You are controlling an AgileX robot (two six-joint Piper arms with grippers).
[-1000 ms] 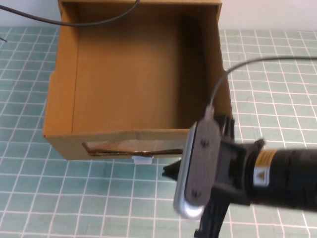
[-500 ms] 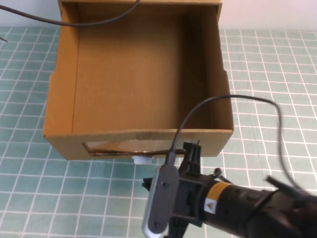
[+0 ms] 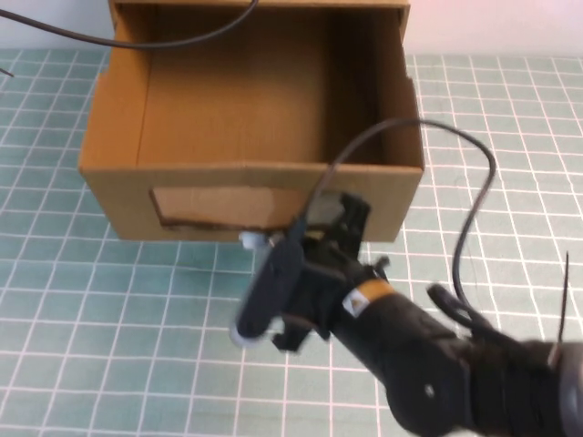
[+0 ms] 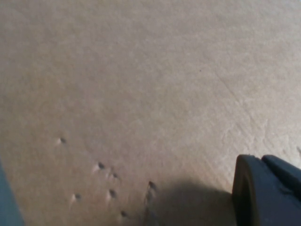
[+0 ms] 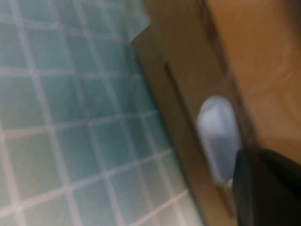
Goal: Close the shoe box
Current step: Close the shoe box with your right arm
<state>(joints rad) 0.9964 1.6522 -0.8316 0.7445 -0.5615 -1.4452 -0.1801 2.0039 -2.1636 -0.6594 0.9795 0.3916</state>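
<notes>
The shoe box [image 3: 118,196] is a brown cardboard drawer with a clear window [image 3: 219,205] in its front panel and a small white pull tab [image 3: 250,239] below it. The drawer's inside is open to view and empty. My right gripper [image 3: 332,218] is against the front panel, just right of the tab. In the right wrist view the tab [image 5: 216,136] and the cardboard panel [image 5: 188,70] are close to the right gripper [image 5: 256,186]. My left gripper [image 4: 268,193] is out of the high view. The left wrist view shows it close against plain cardboard [image 4: 141,84].
The box stands on a green grid mat [image 3: 91,346], which extends to its left, right and front. The right arm's black cable [image 3: 474,182] loops over the box's right front corner. Another cable [image 3: 182,36] crosses the box's far edge.
The right arm has swung left and forward to the front panel. The drawer front has moved away from me, toward the far side of the table.
</notes>
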